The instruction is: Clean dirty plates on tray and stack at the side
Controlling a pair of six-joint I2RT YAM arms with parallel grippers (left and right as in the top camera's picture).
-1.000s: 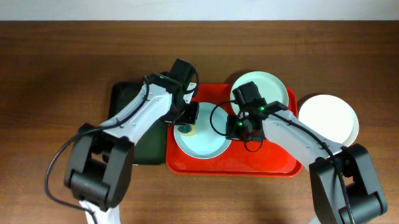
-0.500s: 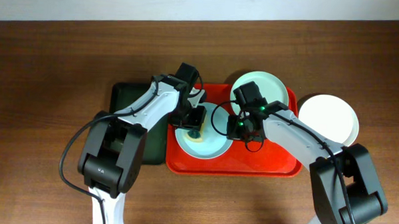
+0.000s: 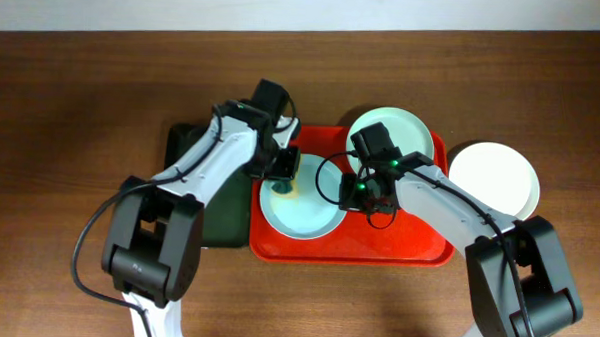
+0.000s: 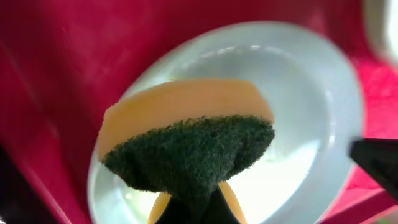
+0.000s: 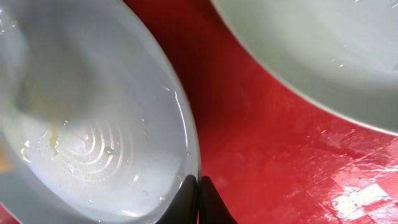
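Observation:
The red tray [image 3: 407, 242] holds two pale mint-blue plates: one at the front left [image 3: 308, 217] and one at the back right [image 3: 401, 127]. A white plate [image 3: 495, 177] lies on the table right of the tray. My left gripper [image 3: 283, 168] is shut on a yellow sponge with a green scouring face [image 4: 186, 134], at the back-left part of the front plate [image 4: 298, 81]. My right gripper [image 3: 357, 194] is shut on that plate's right rim [image 5: 186, 149]. The back plate shows in the right wrist view [image 5: 323, 56].
A dark green tray [image 3: 196, 150] lies left of the red tray, under my left arm. Brown table surface surrounds both trays.
My left gripper with the sponge slid right and forward over the front plate, then back to its back-left part. The right gripper stayed on the rim.

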